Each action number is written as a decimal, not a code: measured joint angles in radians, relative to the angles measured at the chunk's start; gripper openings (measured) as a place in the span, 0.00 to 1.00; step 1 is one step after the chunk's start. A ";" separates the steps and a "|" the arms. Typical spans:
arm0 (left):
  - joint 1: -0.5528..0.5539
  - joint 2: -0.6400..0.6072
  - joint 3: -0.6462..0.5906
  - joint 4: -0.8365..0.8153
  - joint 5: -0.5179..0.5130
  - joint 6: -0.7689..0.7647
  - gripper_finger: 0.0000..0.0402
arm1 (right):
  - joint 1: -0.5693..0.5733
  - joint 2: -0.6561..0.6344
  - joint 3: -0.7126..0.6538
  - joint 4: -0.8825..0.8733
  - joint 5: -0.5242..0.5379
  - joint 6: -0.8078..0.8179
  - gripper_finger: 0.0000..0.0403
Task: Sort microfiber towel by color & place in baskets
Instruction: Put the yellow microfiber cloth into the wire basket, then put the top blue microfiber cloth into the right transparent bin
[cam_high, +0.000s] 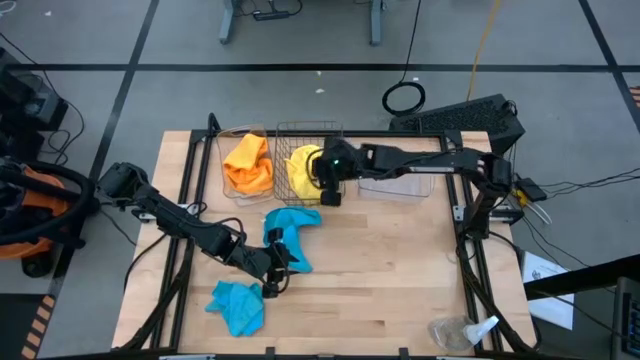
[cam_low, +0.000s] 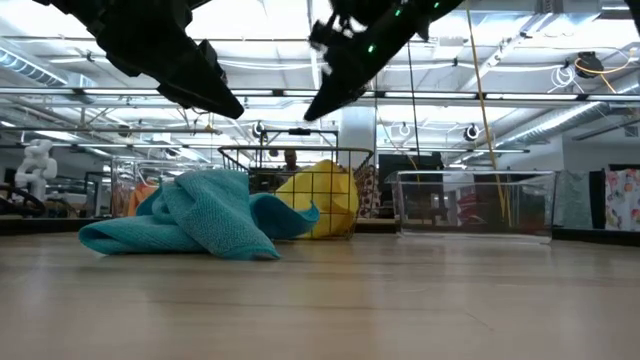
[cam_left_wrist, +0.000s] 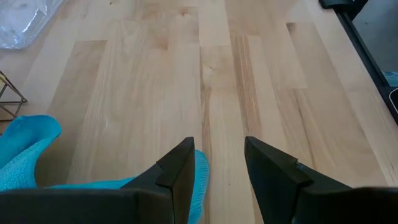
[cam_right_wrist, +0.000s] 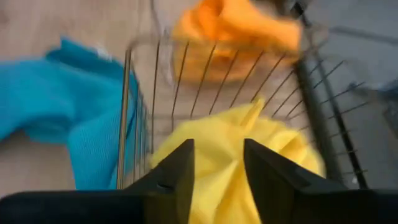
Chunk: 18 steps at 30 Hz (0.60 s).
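Observation:
The orange towel (cam_high: 248, 163) lies in the left clear tub (cam_high: 222, 150). A yellow towel (cam_high: 303, 166) (cam_right_wrist: 230, 155) lies in the dark wire basket (cam_high: 310, 128) (cam_low: 290, 155). The right clear tub (cam_high: 405, 185) (cam_low: 475, 205) holds no towel. One teal towel (cam_high: 292, 232) (cam_low: 195, 215) lies bunched on the table in front of the baskets. A second teal towel (cam_high: 238, 306) lies near the near edge. My left gripper (cam_high: 275, 272) (cam_left_wrist: 217, 146) is open, beside the first teal towel's near end. My right gripper (cam_high: 328, 188) (cam_right_wrist: 217, 146) is open above the yellow towel.
A crumpled clear plastic bag (cam_high: 462, 332) (cam_left_wrist: 25, 18) lies at the table's near right corner. A dark keyboard-like object (cam_high: 465, 117) sits at the far right corner. Bare wood (cam_high: 400, 270) stretches between the baskets and the near edge on the right half.

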 joint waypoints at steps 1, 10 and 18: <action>0.000 0.000 0.000 0.001 0.000 0.000 0.37 | 0.002 0.016 -0.001 -0.007 0.002 0.001 0.29; 0.000 0.000 0.000 0.004 0.000 -0.002 0.37 | -0.057 0.135 -0.003 -0.001 0.002 0.070 0.02; -0.003 0.000 0.000 0.012 -0.001 0.016 0.37 | -0.054 0.069 -0.002 -0.013 0.004 0.110 0.06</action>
